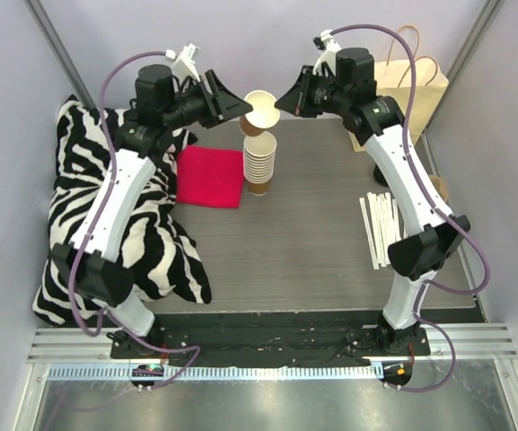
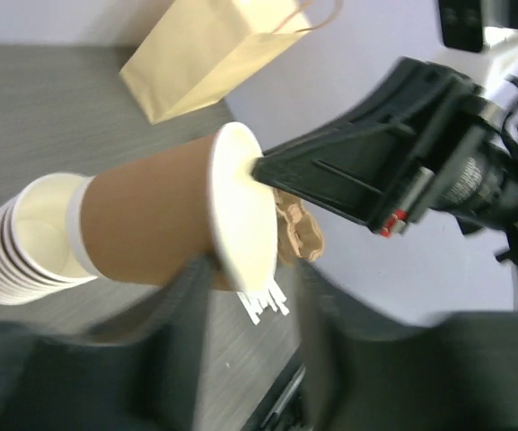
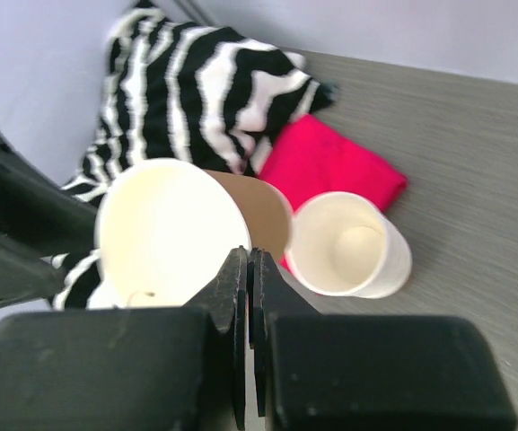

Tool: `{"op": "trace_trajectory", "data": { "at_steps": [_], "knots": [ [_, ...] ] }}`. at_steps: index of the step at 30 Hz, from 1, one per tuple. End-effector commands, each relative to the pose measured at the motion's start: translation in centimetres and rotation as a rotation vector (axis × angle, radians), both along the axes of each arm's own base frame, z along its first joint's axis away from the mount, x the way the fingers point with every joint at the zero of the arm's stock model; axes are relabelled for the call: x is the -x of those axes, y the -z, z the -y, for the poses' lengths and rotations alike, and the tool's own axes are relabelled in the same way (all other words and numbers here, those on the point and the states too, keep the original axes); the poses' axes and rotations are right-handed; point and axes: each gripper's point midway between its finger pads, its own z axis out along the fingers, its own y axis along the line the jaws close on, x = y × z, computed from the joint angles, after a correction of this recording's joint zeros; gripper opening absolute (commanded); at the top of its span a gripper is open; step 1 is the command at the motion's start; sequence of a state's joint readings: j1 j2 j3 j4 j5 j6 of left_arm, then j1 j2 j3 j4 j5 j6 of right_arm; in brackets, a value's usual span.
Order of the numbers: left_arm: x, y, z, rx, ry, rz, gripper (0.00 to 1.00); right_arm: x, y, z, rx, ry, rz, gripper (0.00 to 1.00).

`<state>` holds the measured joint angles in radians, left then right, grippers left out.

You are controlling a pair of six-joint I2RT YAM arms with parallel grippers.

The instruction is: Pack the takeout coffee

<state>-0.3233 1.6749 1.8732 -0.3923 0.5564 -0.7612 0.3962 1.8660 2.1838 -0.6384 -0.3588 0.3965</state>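
Bolted side by side at the near edge of a grey wood-grain table [image 1: 312,242], the black-and-white left arm [image 1: 115,202] and right arm [image 1: 407,184] reach to the far end and meet above it. Between them hangs a small brown paper cup with a white inside [image 1: 260,106], tilted, its open mouth turned up and toward the right arm.

Right gripper [image 1: 282,102] is clamped on the cup's rim; seen from its own wrist, the two black fingers [image 3: 232,296] press flat together with the rim's edge pinched between them. Left gripper [image 1: 238,106] stands at the cup's other side, its blurred fingers [image 2: 173,350] parted to a middling gap with the lower edge of the rim over that gap; whether they touch the cup cannot be told.

Cup hangs just above a tall stack of cream-white paper cups [image 1: 259,162] standing upright on the table; left of the stack lies a folded bright-pink cloth [image 1: 211,176], its left edge against a zebra-striped cushion [image 1: 88,206]. Tan paper bag with handles [image 1: 416,85] stands in the far right corner; thin white sticks [image 1: 380,229] lie in a row near the right arm.
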Motion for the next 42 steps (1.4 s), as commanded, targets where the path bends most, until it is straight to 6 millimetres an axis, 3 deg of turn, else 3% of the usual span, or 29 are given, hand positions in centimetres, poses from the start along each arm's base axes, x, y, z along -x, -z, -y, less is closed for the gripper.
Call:
{"op": "trace_trajectory", "data": {
  "at_steps": [1,2,3,5,6,7,8,9,11,12,13,14,16,18,23,26,32,42],
  "knots": [
    [4.7,-6.9,-0.5,0.013,0.060,0.255,0.57,6.4,-9.3,-0.6,-0.124,-0.153,0.210,0.01],
    [5.9,-7.5,-1.1,-0.002,0.046,0.267,0.63,7.7,-10.2,-0.1,-0.126,-0.160,0.230,0.01],
    [6.2,-7.5,-1.7,-0.034,0.032,0.287,0.79,8.1,-8.9,0.1,-0.107,-0.172,0.208,0.01],
    [6.7,-6.5,-3.0,-0.076,-0.015,0.267,0.89,10.0,-9.0,0.9,-0.096,-0.176,0.216,0.01],
    [7.8,-7.2,-4.1,-0.085,-0.039,0.296,0.97,10.3,-6.8,1.0,-0.068,-0.187,0.171,0.01],
    [7.9,-6.1,-4.6,-0.104,-0.053,0.279,1.00,10.8,-5.9,1.1,-0.056,-0.195,0.151,0.01],
    [8.1,-5.6,-5.4,-0.120,-0.076,0.265,1.00,12.0,-5.8,1.6,-0.049,-0.200,0.152,0.01],
    [8.9,-5.7,-6.5,-0.131,-0.098,0.276,1.00,12.2,-2.8,1.7,-0.017,-0.208,0.086,0.01],
    [9.4,-3.4,-7.7,-0.171,-0.118,0.213,1.00,13.2,-0.5,2.0,0.023,-0.230,0.055,0.01],
    [9.7,-3.1,-8.9,-0.185,-0.145,0.204,1.00,14.0,1.9,2.2,0.047,-0.240,0.005,0.01],
    [9.8,-1.4,-9.4,-0.209,-0.149,0.164,1.00,14.2,3.2,2.4,0.084,-0.249,0.005,0.01],
    [10.2,-0.4,-10.0,-0.221,-0.157,0.133,1.00,14.8,5.9,2.3,0.116,-0.263,-0.043,0.01],
    [10.6,0.9,-11.5,-0.241,-0.205,0.109,1.00,15.5,7.7,2.1,0.156,-0.299,-0.043,0.01],
    [10.6,3.9,-12.5,-0.260,-0.233,0.044,1.00,15.9,10.3,1.5,0.208,-0.329,-0.061,0.01],
    [11.0,7.0,-14.1,-0.288,-0.272,-0.030,0.99,15.3,16.9,1.4,0.324,-0.309,-0.112,0.01],
    [10.6,9.0,-14.6,-0.288,-0.286,-0.096,1.00,14.9,19.6,0.9,0.368,-0.292,-0.138,0.01],
    [9.8,10.3,-14.3,-0.263,-0.272,-0.139,1.00,14.5,22.2,0.7,0.387,-0.264,-0.169,0.01],
    [9.2,11.5,-14.0,-0.280,-0.238,-0.171,1.00,14.9,23.5,0.6,0.362,-0.268,-0.142,0.01]
  ]
}}
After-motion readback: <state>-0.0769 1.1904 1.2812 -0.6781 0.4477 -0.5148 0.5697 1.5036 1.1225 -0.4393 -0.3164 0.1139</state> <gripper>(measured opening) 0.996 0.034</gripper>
